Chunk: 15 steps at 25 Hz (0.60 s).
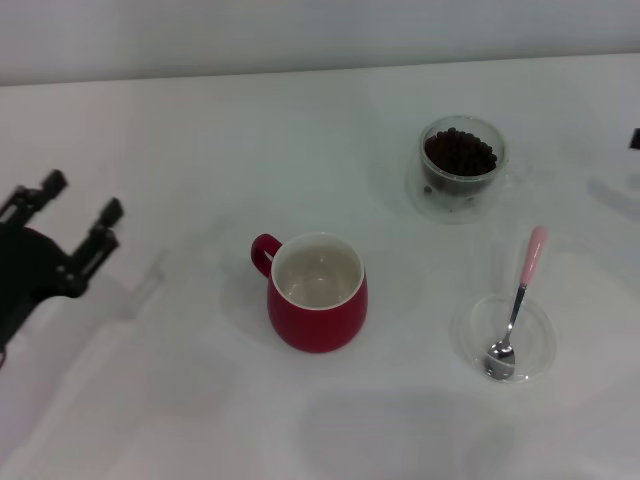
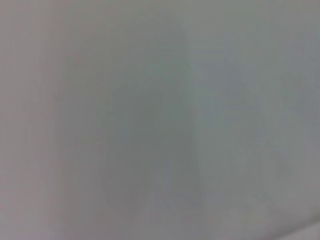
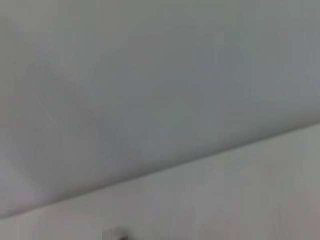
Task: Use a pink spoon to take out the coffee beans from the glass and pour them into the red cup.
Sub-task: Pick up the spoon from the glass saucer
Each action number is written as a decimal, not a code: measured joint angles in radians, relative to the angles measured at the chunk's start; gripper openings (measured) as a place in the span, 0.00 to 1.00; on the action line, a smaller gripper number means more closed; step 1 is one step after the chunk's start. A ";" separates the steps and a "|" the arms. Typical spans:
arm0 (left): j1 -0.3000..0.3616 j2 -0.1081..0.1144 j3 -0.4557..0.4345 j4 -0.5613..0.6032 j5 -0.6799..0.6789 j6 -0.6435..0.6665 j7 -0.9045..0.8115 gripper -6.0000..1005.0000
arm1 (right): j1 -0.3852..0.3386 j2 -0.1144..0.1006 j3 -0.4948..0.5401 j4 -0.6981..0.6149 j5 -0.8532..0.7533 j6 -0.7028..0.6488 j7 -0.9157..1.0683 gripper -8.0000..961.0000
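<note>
Sitting near the middle of the white table (image 1: 180, 420) is the red cup (image 1: 318, 298), upright, its white inside showing bare and its small loop handle pointing toward the robot's left. Farther back and to the right, the glass (image 1: 462, 167) is standing upright and well apart from the cup, holding the heap of dark coffee beans (image 1: 460, 154). Nearer the front on the right, the pink spoon (image 1: 518, 304) is lying with its metal bowl resting in a flat clear round dish (image 1: 540, 340) and its pale pink handle end reaching out over the dish's far rim toward the glass. The left gripper (image 1: 78, 222) is hovering at the left edge, well away from all of these, its two dark fingers spread apart and grasping nothing. Only a small dark sliver is peeking in at the right edge, so the right gripper is barely showing. Both wrist views are showing only pale, featureless surface.
</note>
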 joint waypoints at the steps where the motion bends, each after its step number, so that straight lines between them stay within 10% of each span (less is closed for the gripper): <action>1: 0.010 0.000 0.000 0.002 -0.024 -0.018 0.000 0.67 | 0.010 -0.002 0.000 0.000 -0.028 0.021 0.027 0.90; 8: 0.040 0.001 0.000 0.006 -0.137 -0.083 0.000 0.66 | 0.030 0.007 -0.001 0.006 -0.122 0.110 0.134 0.90; 15: 0.046 0.001 0.000 0.015 -0.175 -0.096 0.000 0.66 | 0.027 0.065 -0.018 0.006 -0.171 0.105 0.143 0.90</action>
